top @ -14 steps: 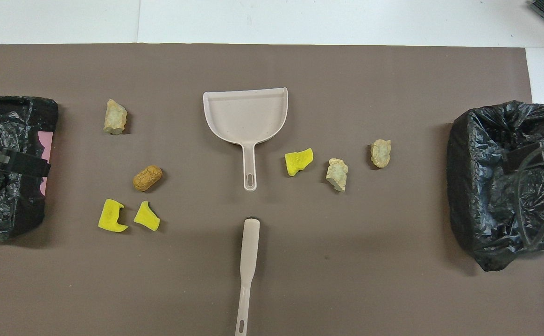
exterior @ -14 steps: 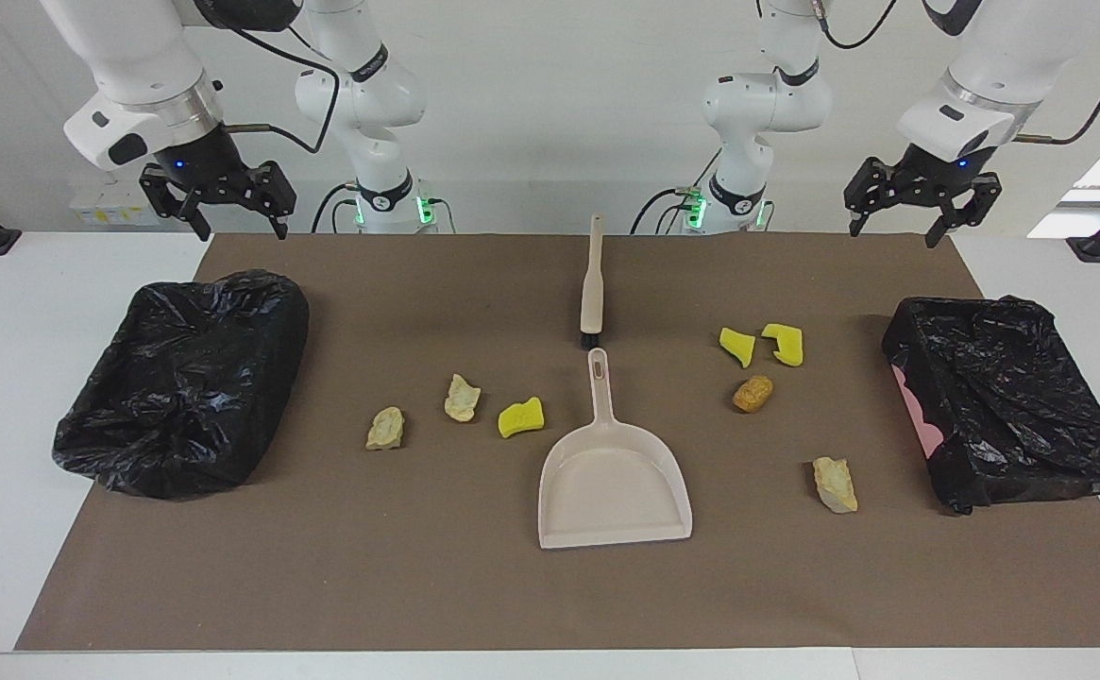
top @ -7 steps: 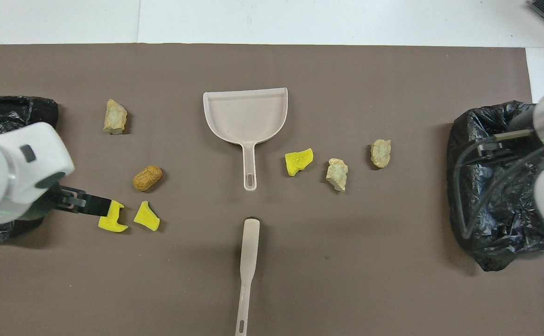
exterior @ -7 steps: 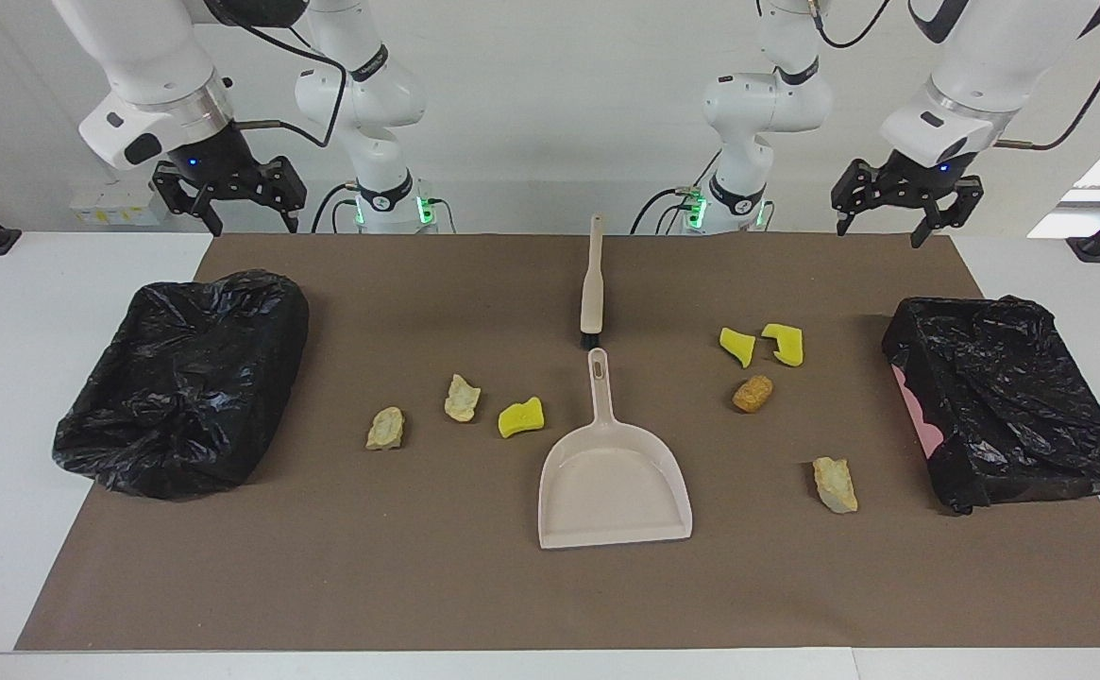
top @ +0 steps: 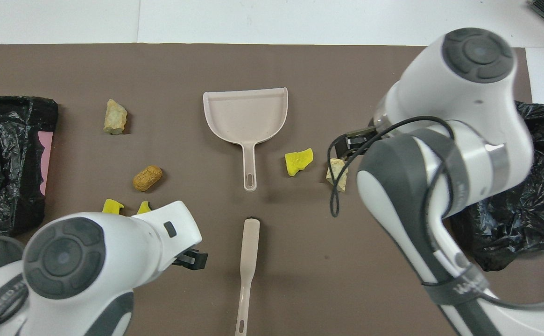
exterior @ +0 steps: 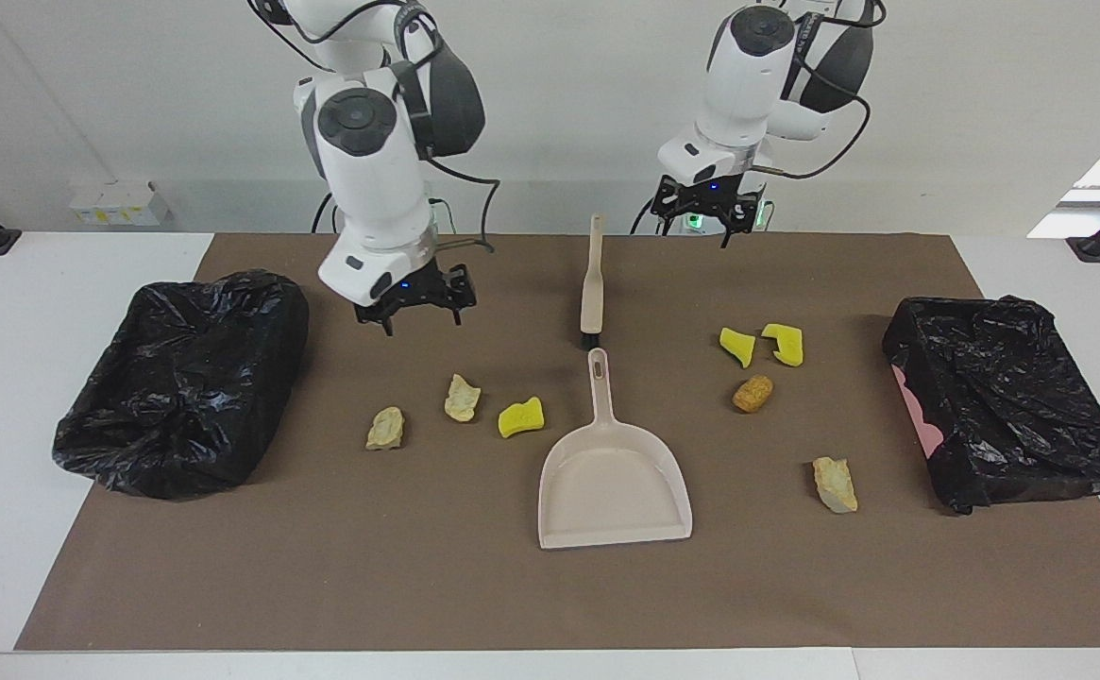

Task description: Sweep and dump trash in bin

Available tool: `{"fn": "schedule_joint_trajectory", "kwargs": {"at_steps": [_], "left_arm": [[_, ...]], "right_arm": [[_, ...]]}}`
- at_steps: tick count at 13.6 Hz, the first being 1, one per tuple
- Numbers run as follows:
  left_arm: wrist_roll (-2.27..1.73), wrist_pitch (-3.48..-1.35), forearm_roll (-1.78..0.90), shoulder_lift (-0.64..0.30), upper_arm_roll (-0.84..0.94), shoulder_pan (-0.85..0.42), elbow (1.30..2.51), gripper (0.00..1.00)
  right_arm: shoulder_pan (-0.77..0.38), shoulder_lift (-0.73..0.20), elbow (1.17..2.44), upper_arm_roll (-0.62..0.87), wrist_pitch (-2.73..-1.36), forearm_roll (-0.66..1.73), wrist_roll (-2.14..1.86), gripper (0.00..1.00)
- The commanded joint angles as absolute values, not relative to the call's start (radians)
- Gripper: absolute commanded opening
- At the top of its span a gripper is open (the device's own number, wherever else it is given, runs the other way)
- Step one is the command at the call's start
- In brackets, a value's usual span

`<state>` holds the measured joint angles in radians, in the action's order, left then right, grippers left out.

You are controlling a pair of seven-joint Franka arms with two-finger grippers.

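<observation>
Seven trash lumps lie on the brown mat. Two beige lumps and a yellow chunk lie toward the right arm's end. Two yellow chunks, a brown lump and a beige lump lie toward the left arm's end. The beige dustpan lies mid-mat, the brush nearer to the robots. My right gripper is open and empty above the mat near the beige lumps. My left gripper is open and empty above the mat's near edge, beside the brush handle.
A black-bagged bin stands at the right arm's end and another at the left arm's end. In the overhead view the arms hide one beige lump and part of the two yellow chunks.
Both arms have swung inward from above the bins toward the middle of the mat. The right gripper has also come down lower. Nothing on the mat has moved.
</observation>
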<state>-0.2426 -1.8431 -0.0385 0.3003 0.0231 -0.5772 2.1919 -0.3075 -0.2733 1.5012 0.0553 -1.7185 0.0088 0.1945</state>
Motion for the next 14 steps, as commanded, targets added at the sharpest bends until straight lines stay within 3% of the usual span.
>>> {"fn": "schedule_joint_trajectory", "kwargs": {"at_steps": [1,4,8,13,14], "left_arm": [[-0.339,-1.951,-0.044,0.341,0.005,-0.695,2.311,1.0],[-0.434,-2.041,-0.044,0.313,0.005,-0.793,2.385,1.0],[-0.535,-2.149,-0.052,0.296,0.005,-0.928,2.477,1.0],[-0.613,-2.271,-0.074,0.227,0.005,-0.969,2.533,1.0],[-0.624,-2.29,-0.074,0.219,0.005,-0.968,2.533,1.0]], "right_arm": [[-0.376,-0.35,1.456,0.058,-1.794,0.021,0.305,1.0],[-0.464,-0.42,1.442,0.058,-1.894,0.017,0.402,1.0],[-0.549,-0.635,1.217,0.048,-1.907,-0.021,0.509,1.0],[-0.59,-0.699,1.213,0.057,-1.948,-0.061,0.509,1.0],[-0.594,-0.699,1.221,0.058,-1.945,-0.061,0.508,0.93]]}}
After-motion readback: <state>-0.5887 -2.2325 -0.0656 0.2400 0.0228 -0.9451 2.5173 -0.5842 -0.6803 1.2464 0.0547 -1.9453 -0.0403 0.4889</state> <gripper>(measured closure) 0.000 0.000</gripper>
